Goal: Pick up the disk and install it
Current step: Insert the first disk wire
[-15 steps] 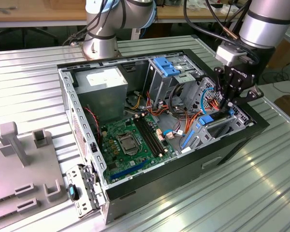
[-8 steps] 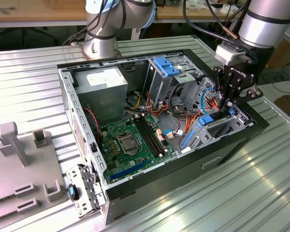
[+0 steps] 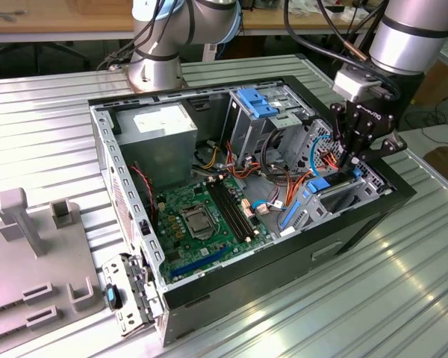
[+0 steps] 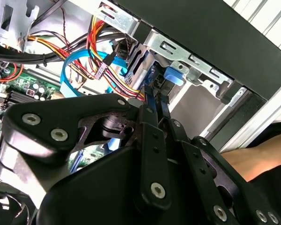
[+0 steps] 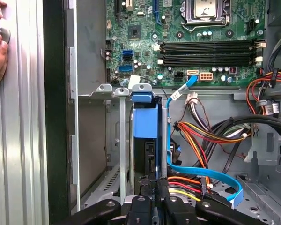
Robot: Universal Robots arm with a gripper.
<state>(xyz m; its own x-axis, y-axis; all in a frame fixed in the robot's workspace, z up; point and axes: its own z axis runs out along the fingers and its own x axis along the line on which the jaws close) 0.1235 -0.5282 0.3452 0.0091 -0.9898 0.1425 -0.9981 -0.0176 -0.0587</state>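
Blue-framed disk point(image 5: 145, 117) standing on its narrow edge, slotted into the metal drive bay at about 3 o'clock of the open computer case point(image 3: 284, 257) in the exterior view.

Place: robotics lab or workshop.
Table: ribbed aluminium table point(image 3: 52, 104) with a robot arm base point(image 3: 157, 63) mounted on it.
Work: opened computer case point(image 3: 358, 231), circuit board point(image 3: 201, 224) bare.
Background: wooden tables point(image 3: 60, 22), loose cables point(image 3: 321, 22).

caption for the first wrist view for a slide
Gripper at the blue-framed disk, on edge in the drive bay
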